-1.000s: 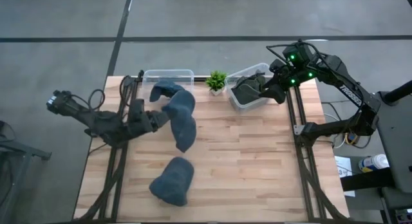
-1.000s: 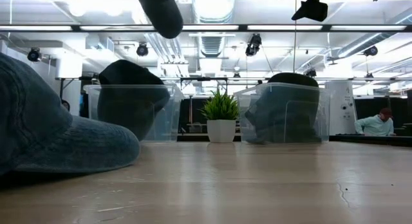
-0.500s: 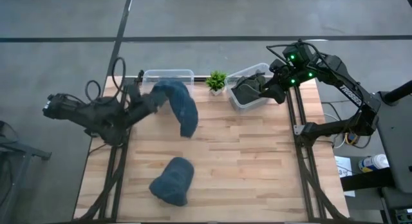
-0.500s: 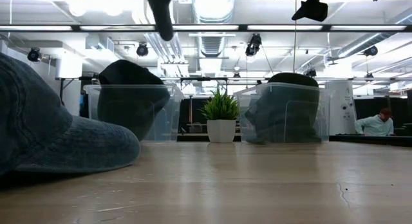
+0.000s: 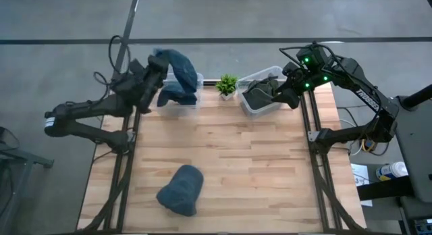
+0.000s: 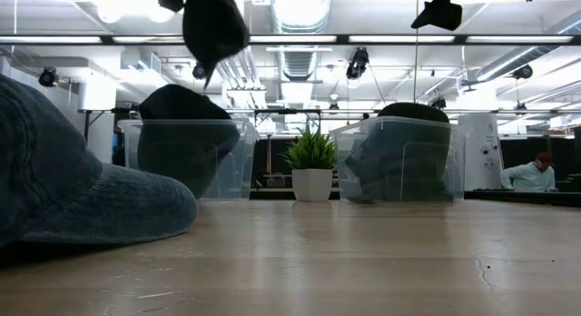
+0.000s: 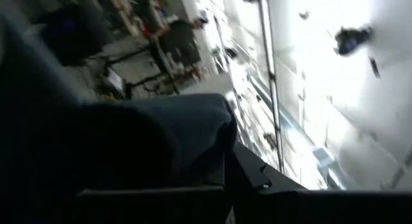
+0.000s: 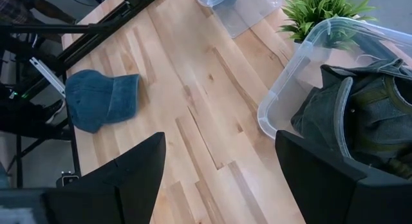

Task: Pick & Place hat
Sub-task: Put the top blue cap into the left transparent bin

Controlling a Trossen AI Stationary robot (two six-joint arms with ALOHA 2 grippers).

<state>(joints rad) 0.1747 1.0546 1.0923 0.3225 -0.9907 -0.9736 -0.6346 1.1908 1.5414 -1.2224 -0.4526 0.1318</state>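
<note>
Wooden table (image 5: 270, 167) — blue hat (image 5: 181, 65) in left gripper (image 5: 154, 71), above clear bin (image 5: 181, 100).

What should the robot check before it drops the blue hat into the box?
1. Left gripper shut on the blue hat: ok; the hat hangs from it in the air.
2. Hat over the left bin: ok from above, though part of it hangs past the far rim.
3. Room in that bin: cannot tell; a dark hat already fills much of it.
4. Right gripper out of the way: ok; open, above the right bin.
5. Small plant safe: ok; upright between the bins, clear of the hat.
6. Other blue hat waiting: ok; lying on the table.
</note>
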